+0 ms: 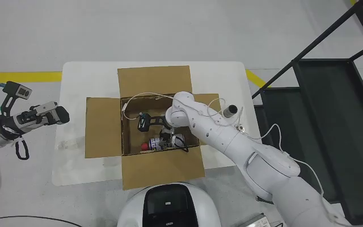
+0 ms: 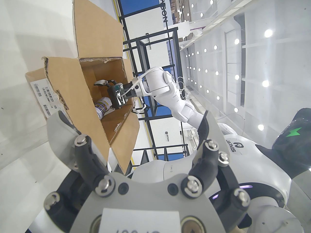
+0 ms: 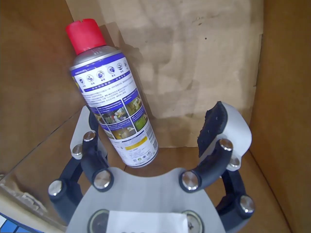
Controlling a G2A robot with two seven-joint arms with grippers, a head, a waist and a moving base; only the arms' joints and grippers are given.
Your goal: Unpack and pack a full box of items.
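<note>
L gripper [image 2: 129, 115] hung off the table's left edge, well apart from the box. Fingers [image 2: 60, 127] were spread wide w/ nothing between them.

White table [image 1: 74, 164] carried the cardboard box [image 1: 153, 79] at its centre, all four flaps folded out flat. A label sat on the outside of the box's left wall, below the flap.

Spray can [image 3: 114, 103] w/ red cap [image 3: 85, 35] lay inside the box on the floor, in the near part, cap pointing left twd a corner, body running beside the near wall. Can't tell if it touched the wall.

R arm came in from the right over the right flap, w/ the R gripper [image 3: 153, 122] down inside the box at the can's base end. Its fingers were spread: the can's lower body sat between them, close against one finger, while the other pad [image 3: 212, 124] stood clear of it w/ bare cardboard in the gap. So no pinch, can resting on the box floor. White cable ran along the R arm's wrist above the box.
</note>
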